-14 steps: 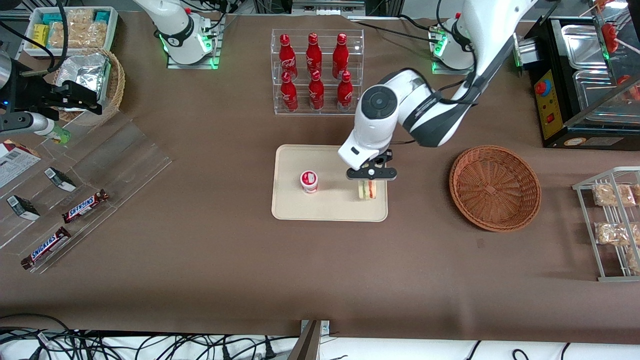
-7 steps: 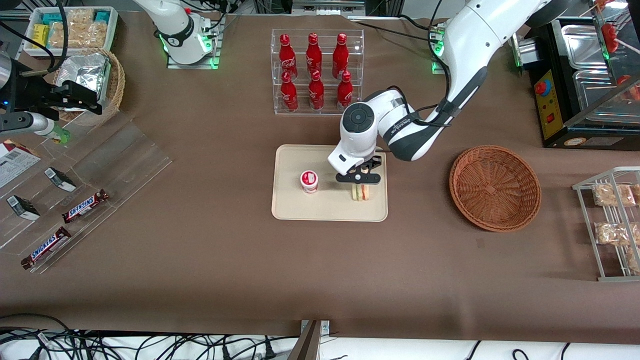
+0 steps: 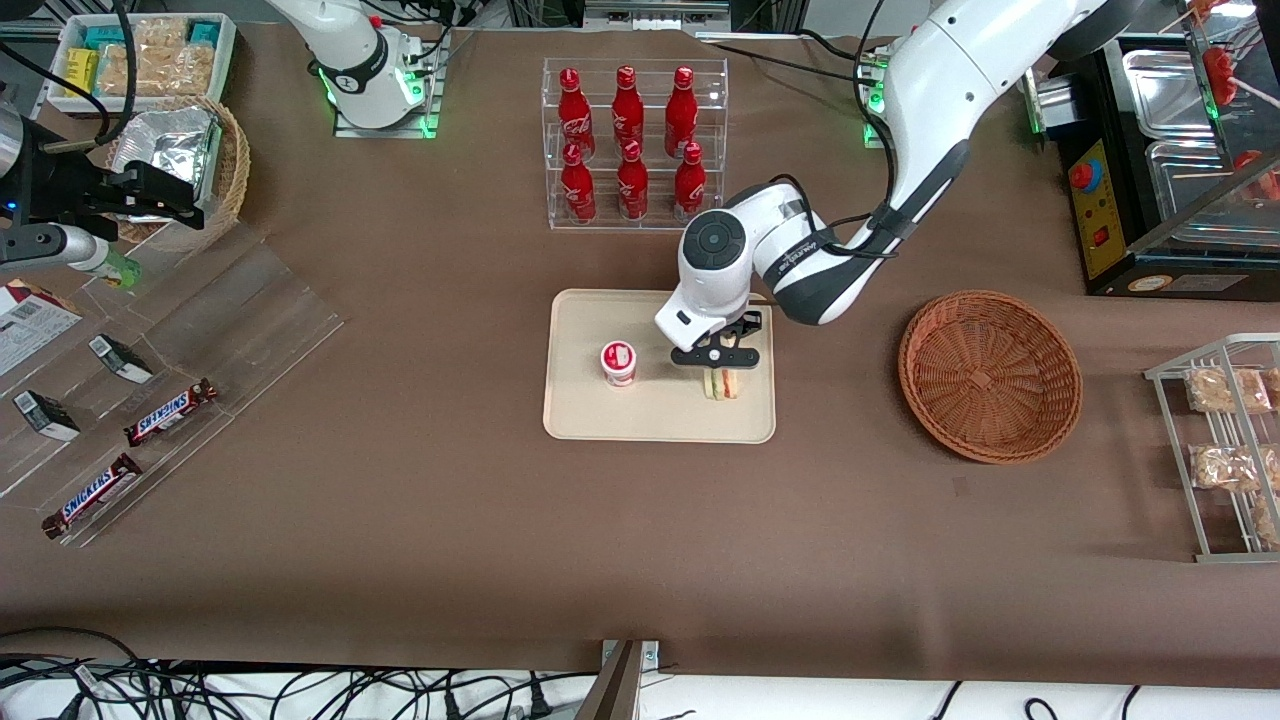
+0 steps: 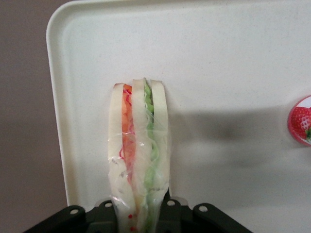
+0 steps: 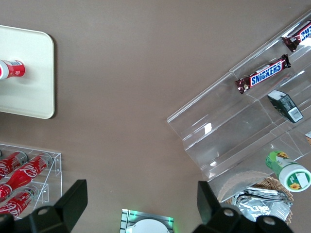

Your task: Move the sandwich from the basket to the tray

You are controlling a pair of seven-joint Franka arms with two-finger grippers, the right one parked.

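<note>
One tool [image 3: 722,368] grips sandwich [image 4: 138,155] on tray [image 3: 600,415].

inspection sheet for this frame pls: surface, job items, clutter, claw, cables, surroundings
Surface: brown table cover.
Job items: sandwich upright on tray; wicker basket holds nothing.
Clutter: strawberry cup on tray; cola bottles in clear rack; Snickers bars on acrylic stand.
Claw: claw over tray, shut on sandwich.
Cables: bundle below table's near edge.
Surroundings: black warmer at working arm's end.
</note>
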